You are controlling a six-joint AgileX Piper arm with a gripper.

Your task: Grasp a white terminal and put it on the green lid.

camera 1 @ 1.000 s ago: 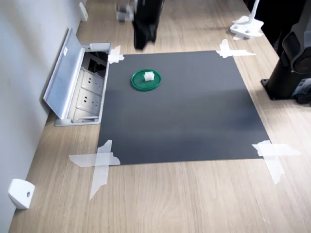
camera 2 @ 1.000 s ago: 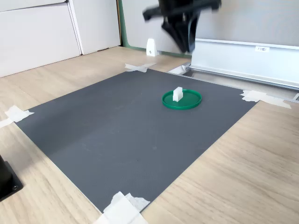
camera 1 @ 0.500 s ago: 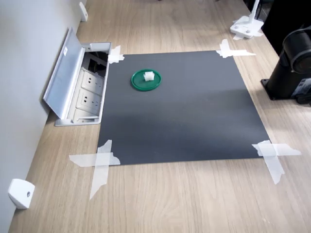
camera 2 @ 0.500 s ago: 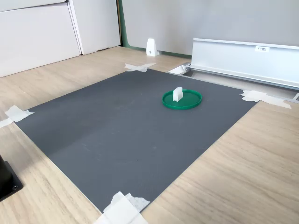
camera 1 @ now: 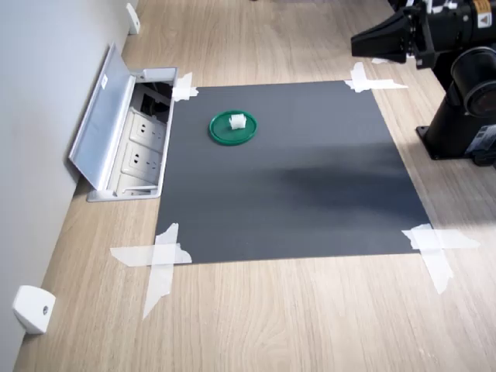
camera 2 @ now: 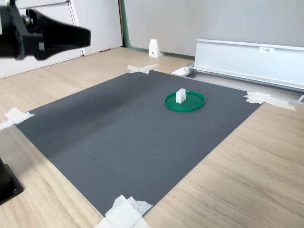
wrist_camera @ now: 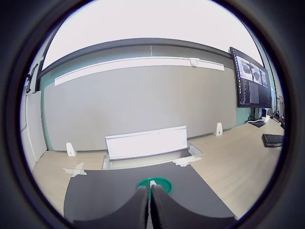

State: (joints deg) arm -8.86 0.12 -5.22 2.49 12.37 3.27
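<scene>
The white terminal [camera 1: 237, 120] stands upright on the green lid [camera 1: 233, 129], a little toward the 12 o'clock side of the disc in the first exterior view; in the second exterior view the terminal [camera 2: 180, 96] sits just left of the lid's [camera 2: 185, 101] centre. The lid lies on the dark grey mat [camera 1: 287, 178], toward the mat's 11 o'clock corner in the first exterior view, near the open socket box [camera 1: 132, 136] with its raised metal cover. The mat is fixed to the wooden worktop [camera 1: 294, 318] by white tape strips [camera 1: 159, 260] at its corners. The hand [camera 1: 364, 39] hangs well apart from the lid, at about 2 o'clock from it in the first exterior view, and empty; the wrist view shows its two fingers [wrist_camera: 136, 210] pressed together, with the lid [wrist_camera: 153, 184] visible beyond their tips. A white wedge-shaped block [camera 1: 32, 308] lies at the worktop's 8 o'clock edge.
</scene>
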